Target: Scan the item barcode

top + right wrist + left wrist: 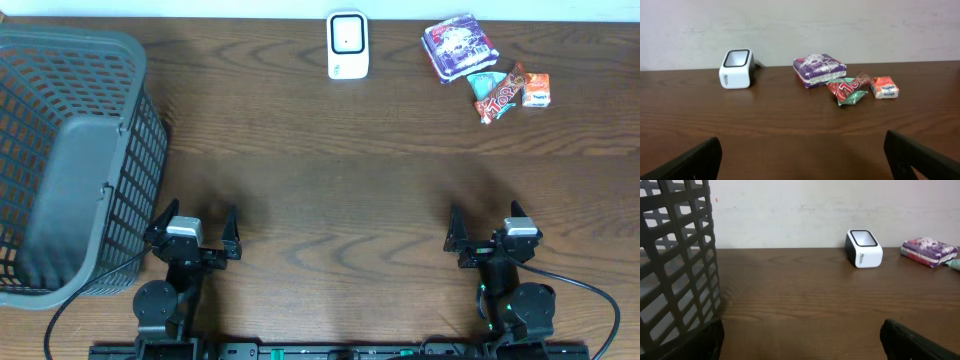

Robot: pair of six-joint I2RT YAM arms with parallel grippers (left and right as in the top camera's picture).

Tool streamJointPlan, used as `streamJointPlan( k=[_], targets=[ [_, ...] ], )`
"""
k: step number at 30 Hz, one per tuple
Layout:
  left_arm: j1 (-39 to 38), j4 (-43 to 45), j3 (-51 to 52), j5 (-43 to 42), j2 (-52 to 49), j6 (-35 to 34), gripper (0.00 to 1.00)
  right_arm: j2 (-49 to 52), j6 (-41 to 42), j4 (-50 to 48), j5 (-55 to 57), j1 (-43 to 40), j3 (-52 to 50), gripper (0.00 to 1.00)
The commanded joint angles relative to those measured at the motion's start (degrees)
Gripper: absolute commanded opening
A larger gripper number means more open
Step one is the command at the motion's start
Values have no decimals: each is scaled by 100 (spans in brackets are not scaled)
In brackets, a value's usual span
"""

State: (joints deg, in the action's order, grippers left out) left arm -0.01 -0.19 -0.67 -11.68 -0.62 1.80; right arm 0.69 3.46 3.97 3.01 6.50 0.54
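Left gripper and right gripper both gape wide, holding nothing. Purple packet, candy bar and orange pack lie far right, near the white scanner, well apart from both grippers.

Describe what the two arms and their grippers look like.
Both arms are black with round joint housings. The left gripper and right gripper each have two black tapered fingers and a silver-grey wrist block. A black cable loops from each arm; small green lights glow on the right one.
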Motion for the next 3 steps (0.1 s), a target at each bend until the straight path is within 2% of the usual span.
streamJointPlan(
  k=[1, 3],
  targets=[
    [33, -275, 44, -240, 39, 96, 99, -37, 76, 7, -9, 33, -22, 99],
    [33, -275, 44, -240, 39, 96, 99, -37, 76, 7, -9, 33, -22, 99]
  ],
)
